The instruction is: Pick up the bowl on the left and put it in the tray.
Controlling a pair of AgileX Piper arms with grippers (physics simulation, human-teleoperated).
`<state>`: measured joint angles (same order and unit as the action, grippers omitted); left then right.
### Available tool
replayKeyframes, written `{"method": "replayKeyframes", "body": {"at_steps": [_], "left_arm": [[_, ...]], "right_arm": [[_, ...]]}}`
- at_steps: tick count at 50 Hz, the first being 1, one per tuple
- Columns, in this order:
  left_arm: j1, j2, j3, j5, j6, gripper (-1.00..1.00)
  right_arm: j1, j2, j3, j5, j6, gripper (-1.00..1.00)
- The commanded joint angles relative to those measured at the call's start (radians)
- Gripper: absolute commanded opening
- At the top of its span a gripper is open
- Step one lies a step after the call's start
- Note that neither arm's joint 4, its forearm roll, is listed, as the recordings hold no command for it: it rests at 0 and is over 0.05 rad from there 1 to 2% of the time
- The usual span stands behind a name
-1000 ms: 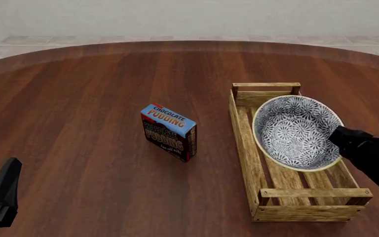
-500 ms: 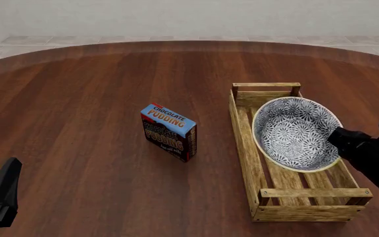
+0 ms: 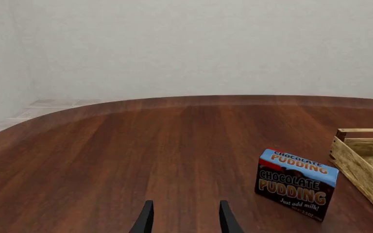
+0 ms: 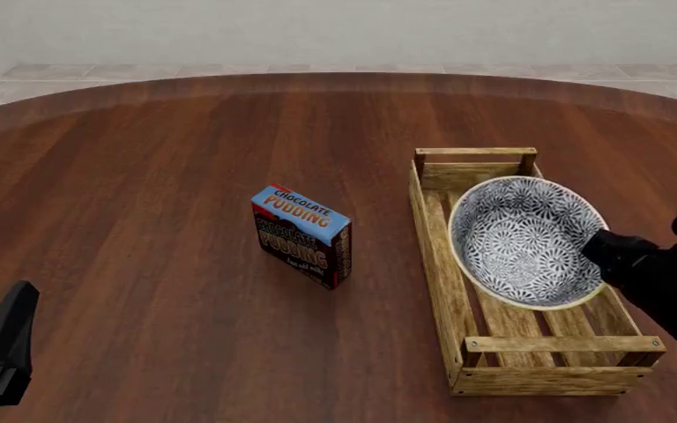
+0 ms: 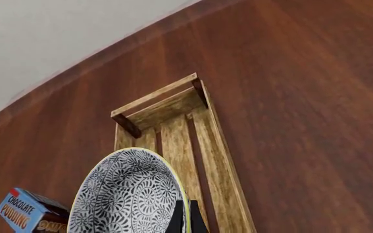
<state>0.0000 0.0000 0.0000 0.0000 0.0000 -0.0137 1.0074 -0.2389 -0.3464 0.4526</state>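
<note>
A dark wooden table [image 4: 138, 194] with a rounded far edge stands before a pale wall. The tray [image 4: 439, 256] lies on its right side, running away from the arms. The bowl [image 4: 527, 240] sits tilted over the tray's middle, its rim pinched in the right gripper [image 4: 606, 247], whose fingers are clamped on it. A pudding box [image 4: 301, 234] stands left of the tray, apart from it. The left gripper [image 3: 184, 221] hovers low at the near left, fingers apart, holding nothing.
</note>
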Motion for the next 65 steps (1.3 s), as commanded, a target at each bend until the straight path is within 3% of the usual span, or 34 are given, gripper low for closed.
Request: {"method": "replayKeyframes", "body": {"at_steps": [1, 65], "left_arm": [[0.000, 0.000, 0.000, 0.000, 0.000, 1.00], [0.000, 0.000, 0.000, 0.000, 0.000, 1.00]], "right_arm": [[-0.001, 0.018, -0.002, -0.022, 0.003, -1.00], [-0.002, 0.142, 0.012, -0.137, -0.022, -1.00]]}}
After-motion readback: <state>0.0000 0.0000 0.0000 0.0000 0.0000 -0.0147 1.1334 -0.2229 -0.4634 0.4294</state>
